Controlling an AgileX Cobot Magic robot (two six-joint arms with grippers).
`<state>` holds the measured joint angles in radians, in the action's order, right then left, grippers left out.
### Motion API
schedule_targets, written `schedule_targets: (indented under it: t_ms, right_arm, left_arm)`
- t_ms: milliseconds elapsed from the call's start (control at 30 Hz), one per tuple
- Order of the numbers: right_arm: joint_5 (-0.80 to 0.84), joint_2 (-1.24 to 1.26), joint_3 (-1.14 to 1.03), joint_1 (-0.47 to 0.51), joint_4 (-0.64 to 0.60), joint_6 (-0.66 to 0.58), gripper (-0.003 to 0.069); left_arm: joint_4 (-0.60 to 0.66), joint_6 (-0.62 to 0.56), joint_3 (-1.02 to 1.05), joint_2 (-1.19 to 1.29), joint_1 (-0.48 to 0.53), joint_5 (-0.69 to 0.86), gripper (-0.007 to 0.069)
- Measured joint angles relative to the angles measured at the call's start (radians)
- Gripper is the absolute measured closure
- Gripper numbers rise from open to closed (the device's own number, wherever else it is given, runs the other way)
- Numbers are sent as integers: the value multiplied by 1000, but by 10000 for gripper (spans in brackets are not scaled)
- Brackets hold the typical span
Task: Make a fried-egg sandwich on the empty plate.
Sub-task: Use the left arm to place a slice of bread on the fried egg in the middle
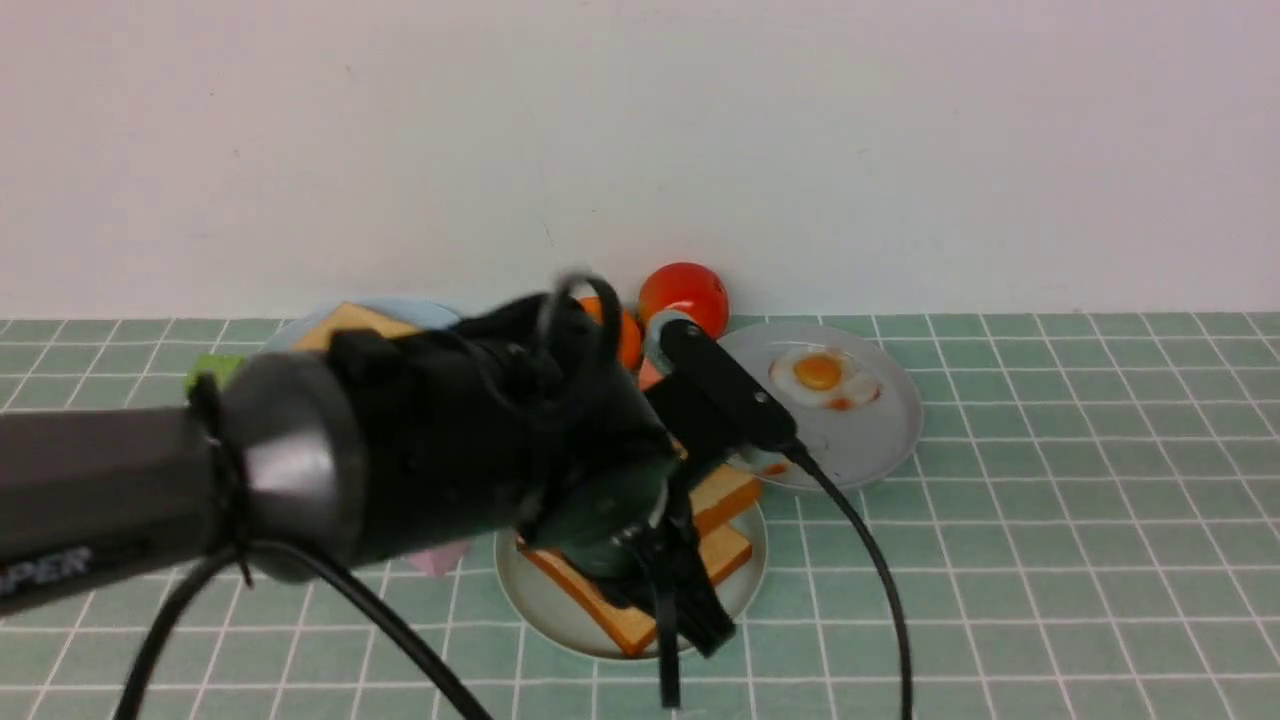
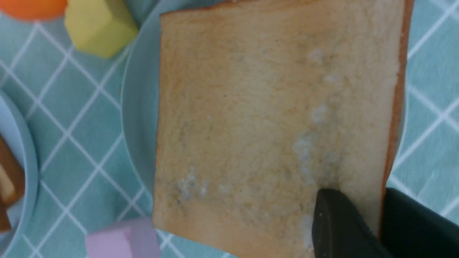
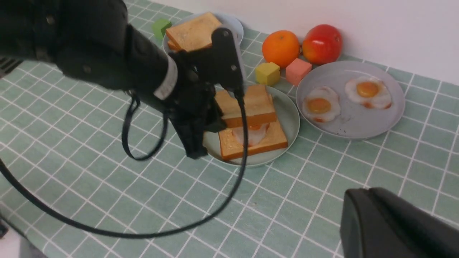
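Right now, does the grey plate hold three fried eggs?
No, the grey plate holds only two: one fried egg beside a second egg.

We list: an orange (image 3: 280,48) and a tomato (image 3: 322,44) by the wall; a yellow block (image 3: 267,73) and a pink block (image 3: 298,71) near them; a green block (image 3: 161,27) beside a blue plate (image 3: 235,27) of stacked toast (image 3: 193,31); a grey plate (image 3: 351,123) holding two fried eggs (image 3: 320,105); a lilac block (image 2: 122,238).

Left claw (image 2: 358,211) tilted down, pinching toast (image 2: 251,107) — arm (image 1: 100,490) extended
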<state>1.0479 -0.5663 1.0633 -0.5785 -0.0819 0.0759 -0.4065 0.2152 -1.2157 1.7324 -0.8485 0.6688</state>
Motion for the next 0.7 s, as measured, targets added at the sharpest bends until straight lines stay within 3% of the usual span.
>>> schedule_targets:
  t_ms: [267,700]
  right_arm:
    - [19,2,-2,0,0,2,627]
    - [21,2,-2,0,-1,4,620]
  left_arm:
    - [-80,30,0,57,-12,-18,492]
    - [-86,45,0,134,-12,-45,492]
